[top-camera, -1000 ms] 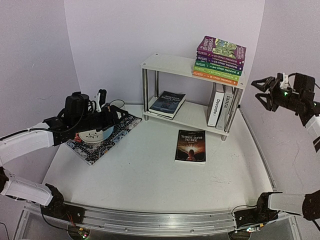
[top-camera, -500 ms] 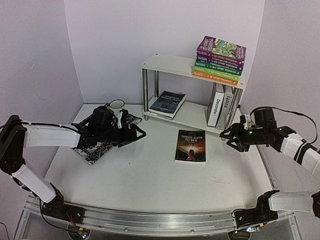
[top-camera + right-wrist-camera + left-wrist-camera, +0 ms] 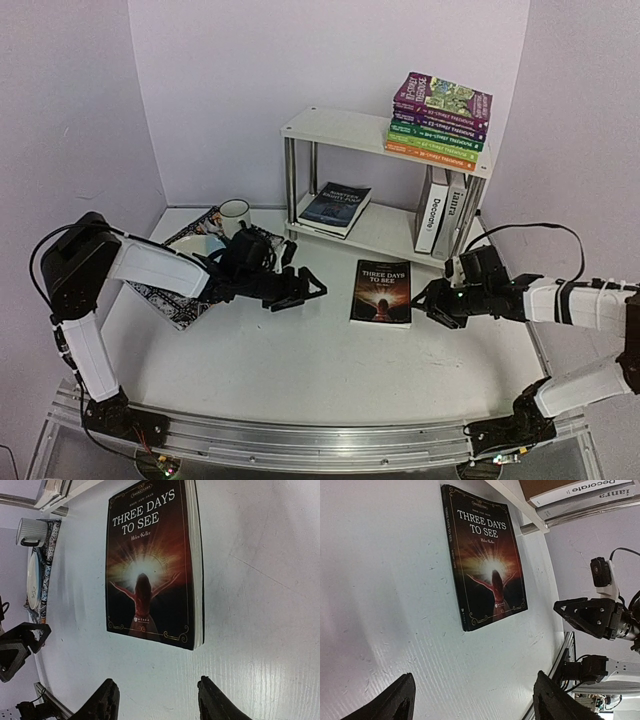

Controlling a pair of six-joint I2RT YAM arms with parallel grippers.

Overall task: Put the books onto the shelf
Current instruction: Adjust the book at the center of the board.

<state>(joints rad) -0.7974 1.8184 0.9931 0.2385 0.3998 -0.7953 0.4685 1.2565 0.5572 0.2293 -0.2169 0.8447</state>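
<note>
Book (image 3: 381,291) on white table (image 3: 300,370); lilac walls (image 3: 220,90)

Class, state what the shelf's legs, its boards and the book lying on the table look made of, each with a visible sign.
Legs: polished metal tube, mirror-like glints. Boards: probably painted wood or laminate, flat matte white. Book: paper, cover with slight sheen; page edges show.

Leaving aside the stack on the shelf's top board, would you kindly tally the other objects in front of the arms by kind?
Books: 4
Shelf: 1
Mug: 1
Plate: 1
Placemat: 1
Total: 8
</note>
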